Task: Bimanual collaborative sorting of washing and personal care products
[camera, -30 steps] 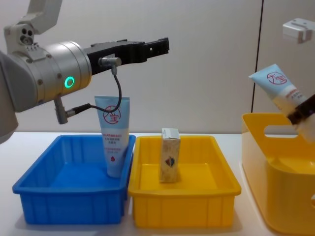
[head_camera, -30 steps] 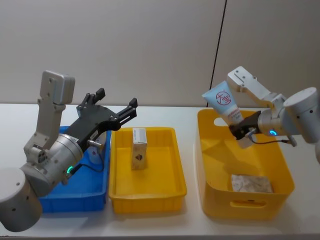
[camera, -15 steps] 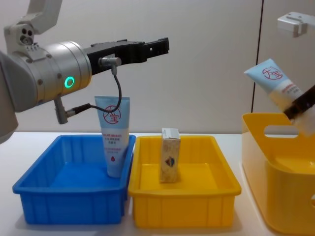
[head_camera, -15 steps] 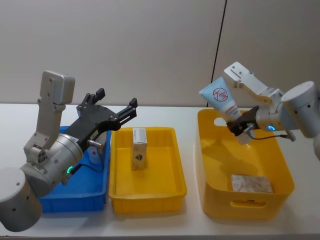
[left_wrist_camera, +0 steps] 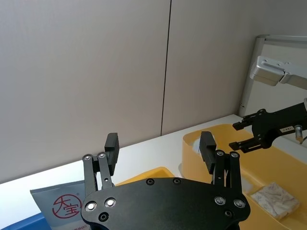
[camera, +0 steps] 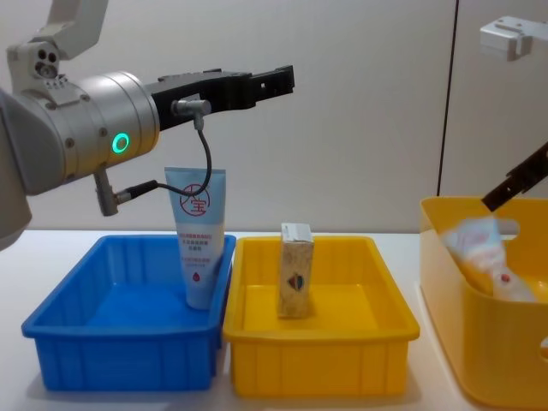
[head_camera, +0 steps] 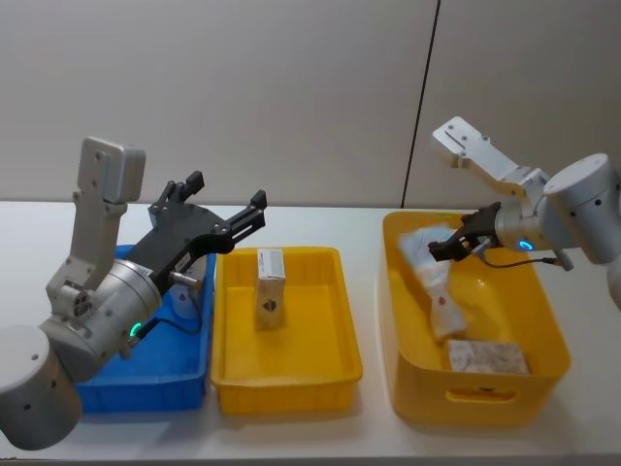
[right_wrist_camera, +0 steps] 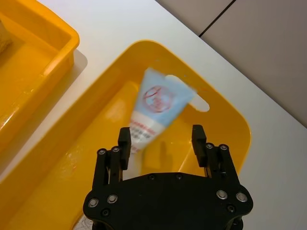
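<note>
While the right gripper (head_camera: 452, 245) hangs w/ fingers spread above the yellow bin (head_camera: 543, 320), a blurred tube (head_camera: 432, 282) sits inside it at 3 o'clock; left gripper (head_camera: 225, 206) spread, empty, approx. 9 o'clock.

Silver arms, black screw-studded pincers (left_wrist_camera: 160, 148)

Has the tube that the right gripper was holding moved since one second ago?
Yes. The tube has dropped from above the yellow bin's rim down into the bin; the right gripper is open above it.
</note>
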{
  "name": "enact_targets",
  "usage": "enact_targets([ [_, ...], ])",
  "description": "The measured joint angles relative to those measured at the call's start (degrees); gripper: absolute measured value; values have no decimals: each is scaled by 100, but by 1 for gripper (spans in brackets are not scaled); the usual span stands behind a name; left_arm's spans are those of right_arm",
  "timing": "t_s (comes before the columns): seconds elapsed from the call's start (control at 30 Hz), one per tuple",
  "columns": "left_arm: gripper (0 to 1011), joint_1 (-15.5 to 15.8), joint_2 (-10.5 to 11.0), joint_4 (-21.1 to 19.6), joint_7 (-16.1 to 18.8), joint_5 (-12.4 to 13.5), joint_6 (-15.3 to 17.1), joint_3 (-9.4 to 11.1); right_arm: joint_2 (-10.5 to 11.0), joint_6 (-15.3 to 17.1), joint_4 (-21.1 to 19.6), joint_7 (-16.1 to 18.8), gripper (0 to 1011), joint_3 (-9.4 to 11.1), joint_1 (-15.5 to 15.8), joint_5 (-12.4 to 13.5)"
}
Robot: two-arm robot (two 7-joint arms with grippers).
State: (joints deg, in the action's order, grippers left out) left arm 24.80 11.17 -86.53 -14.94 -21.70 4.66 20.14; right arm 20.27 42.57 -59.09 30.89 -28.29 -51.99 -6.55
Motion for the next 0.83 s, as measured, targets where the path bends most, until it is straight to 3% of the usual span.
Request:
enact_targets([
  [0.17,1001,0,0,0,0,0,0,0,0,3,-3,5,881,-4,-5,-5],
  [0.37,1001,0,0,0,0,0,0,0,0,5,-6,10,1004,-8,-7,-10],
  [0.83,1001,0,0,0,0,0,0,0,0,5,-6,13,1004,-11,-13,-15],
])
